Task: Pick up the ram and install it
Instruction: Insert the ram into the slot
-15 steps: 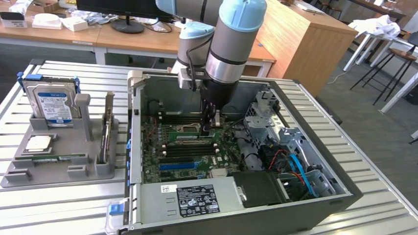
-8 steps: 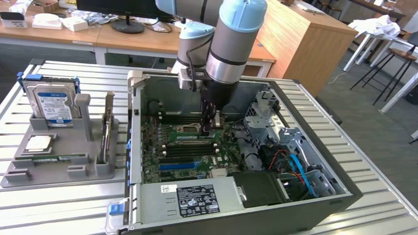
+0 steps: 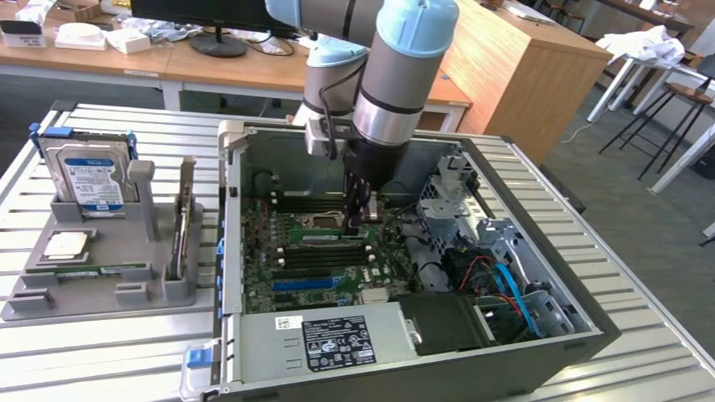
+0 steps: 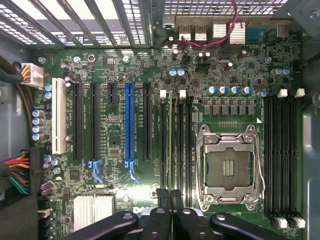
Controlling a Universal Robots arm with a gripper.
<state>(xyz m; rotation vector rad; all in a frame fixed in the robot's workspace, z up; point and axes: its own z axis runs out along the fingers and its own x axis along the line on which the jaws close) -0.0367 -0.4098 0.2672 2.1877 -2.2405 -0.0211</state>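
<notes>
**Entry: gripper [image 4: 169, 192] pinched on ram [image 4: 171, 130] at memory slots [image 4: 181, 145]**

Open computer case [image 3: 592, 335] walls surround the arm. Grey tray [image 3: 23, 306] alongside holds hard drive [image 3: 92, 180] and processor chip [image 3: 67, 244]. The gripper is nearly closed and grips the ram edge-on, beside the empty processor socket [image 4: 230, 167]. Seating cannot be told.

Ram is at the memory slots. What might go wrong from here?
The gripper holds the ram edge-on among closely packed slots; a slight offset may press it onto a slot wall. The open socket lies right beside it, so a slip might hit its contacts. I cannot tell whether the white latches are open; if not, it may not seat.
</notes>
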